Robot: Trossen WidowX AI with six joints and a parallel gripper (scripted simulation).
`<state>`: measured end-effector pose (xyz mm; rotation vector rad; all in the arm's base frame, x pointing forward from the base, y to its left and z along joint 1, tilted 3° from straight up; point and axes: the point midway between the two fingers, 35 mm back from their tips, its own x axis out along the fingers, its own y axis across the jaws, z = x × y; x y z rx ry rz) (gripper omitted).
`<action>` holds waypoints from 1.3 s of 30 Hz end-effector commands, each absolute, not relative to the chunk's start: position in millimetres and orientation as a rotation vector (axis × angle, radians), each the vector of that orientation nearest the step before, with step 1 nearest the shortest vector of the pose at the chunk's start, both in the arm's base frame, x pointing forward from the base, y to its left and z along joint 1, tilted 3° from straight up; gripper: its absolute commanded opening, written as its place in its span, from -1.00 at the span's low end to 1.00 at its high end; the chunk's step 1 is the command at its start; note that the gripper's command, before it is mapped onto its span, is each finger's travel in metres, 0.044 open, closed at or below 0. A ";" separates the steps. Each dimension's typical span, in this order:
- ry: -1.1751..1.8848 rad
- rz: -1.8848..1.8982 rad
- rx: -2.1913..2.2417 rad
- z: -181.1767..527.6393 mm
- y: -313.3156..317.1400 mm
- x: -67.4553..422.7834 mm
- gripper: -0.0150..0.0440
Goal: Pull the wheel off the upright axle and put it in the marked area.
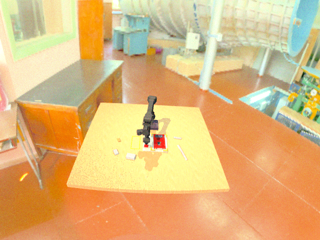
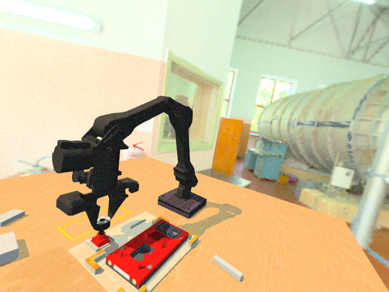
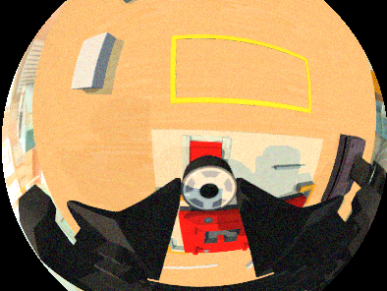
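Gripping wheel [image 2: 102, 220], pincer [image 2: 102, 222] points straight down, both dark fingers clenched on its rim. Wheel is raised some way along upright axle [image 2: 101, 233], which stands on red block [image 2: 100, 239]; whether it has cleared the axle tip cannot be told. Yellow-outlined marked area [image 2: 93, 221] lies on table [image 2: 283, 251] just beyond red block. Red car chassis [image 2: 147, 251] sits beside red block, opposite marked area.

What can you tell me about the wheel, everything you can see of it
The wheel is small and round, with a dark tyre around a pale grey hub and a dark centre hole. It lies flat, hole facing up, clamped between the two black fingertips of the gripper. It sits just above the small red base, with a short dark piece of the axle showing beneath it. Whether it has cleared the axle tip cannot be told. It is outside the yellow outline.
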<state>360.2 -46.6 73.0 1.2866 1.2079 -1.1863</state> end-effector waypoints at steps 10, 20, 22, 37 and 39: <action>1.208 -1.178 1.287 79.2 -46.7 360.7 -0.49; 1.208 -1.178 1.288 82.4 -46.8 360.5 -0.49; 1.208 -1.178 1.288 83.1 -46.8 360.4 -0.49; 1.208 -1.178 1.288 99.5 -48.0 360.1 -0.49; 1.208 -1.178 1.288 106.3 -48.5 359.6 -0.49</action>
